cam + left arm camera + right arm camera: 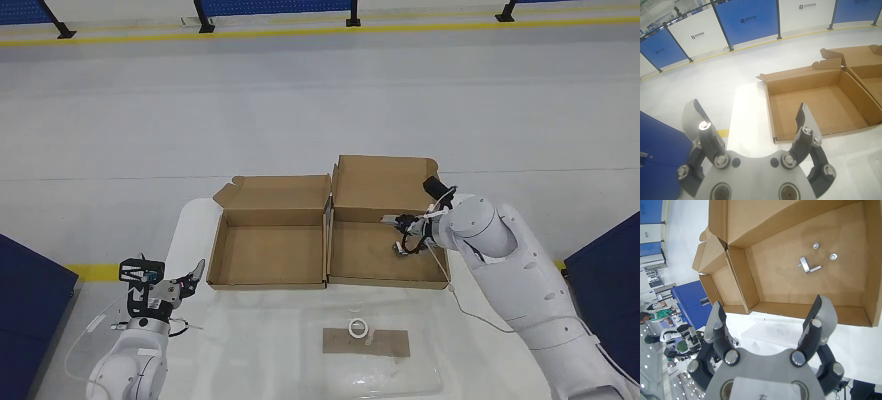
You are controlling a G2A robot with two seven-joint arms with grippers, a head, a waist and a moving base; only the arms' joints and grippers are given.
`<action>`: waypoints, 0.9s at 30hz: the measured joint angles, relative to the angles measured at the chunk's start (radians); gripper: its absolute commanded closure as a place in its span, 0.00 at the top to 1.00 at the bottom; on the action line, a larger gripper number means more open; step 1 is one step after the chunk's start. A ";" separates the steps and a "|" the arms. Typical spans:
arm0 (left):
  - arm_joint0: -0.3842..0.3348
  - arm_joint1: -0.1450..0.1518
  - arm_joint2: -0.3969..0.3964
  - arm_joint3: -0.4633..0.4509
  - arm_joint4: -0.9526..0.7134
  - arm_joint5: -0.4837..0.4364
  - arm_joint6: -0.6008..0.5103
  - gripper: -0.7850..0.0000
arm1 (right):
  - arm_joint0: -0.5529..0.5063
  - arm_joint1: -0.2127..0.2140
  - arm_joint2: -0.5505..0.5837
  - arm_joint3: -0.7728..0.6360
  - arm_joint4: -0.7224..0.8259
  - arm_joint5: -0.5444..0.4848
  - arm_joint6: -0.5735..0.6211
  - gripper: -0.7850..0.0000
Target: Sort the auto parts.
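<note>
Lying in box [869, 275]: bracket [806, 265], seemingly two bolts [816, 245].

A: Where does the top view look from?
B: High up on the near side of the boxes, facing forward and down at a slant, far enough to take in the whole tabletop [260, 330].
A: And the wrist views?
B: The left sits low beside that box, facing it from near. The right hangs close over the right box [787, 289] next to it. All three share the left box.

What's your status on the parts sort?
Left tool open beside left box. Right tool open over right box. Bracket, two bolts inside it. White ring on table; nothing blocks it.
</note>
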 measured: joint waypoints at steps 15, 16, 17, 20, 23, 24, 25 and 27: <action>0.000 0.000 0.000 0.000 0.000 0.000 0.000 1.00 | -0.057 0.009 0.104 -0.032 0.159 -0.100 0.036 1.00; 0.000 0.000 0.000 0.000 0.000 0.000 0.000 1.00 | -0.078 0.015 0.139 -0.041 0.208 -0.138 0.069 1.00; 0.000 0.000 0.000 0.000 0.000 0.000 0.000 1.00 | -0.094 0.020 0.166 -0.049 0.245 -0.168 0.098 1.00; 0.000 0.000 0.000 0.000 0.000 0.000 0.000 1.00 | -0.153 0.038 0.260 -0.075 0.349 -0.245 0.192 1.00; 0.000 0.000 0.000 0.000 0.000 0.000 0.000 1.00 | -0.219 0.054 0.349 -0.107 0.423 -0.291 0.272 1.00; 0.000 0.000 0.000 0.000 0.000 0.000 0.000 1.00 | -0.238 0.058 0.374 -0.116 0.445 -0.300 0.292 1.00; 0.000 0.000 0.000 0.000 0.000 0.000 0.000 1.00 | -0.264 0.064 0.405 -0.128 0.473 -0.313 0.317 1.00; 0.000 0.000 0.000 0.000 0.000 0.000 0.000 1.00 | -0.302 0.071 0.450 -0.147 0.513 -0.329 0.349 1.00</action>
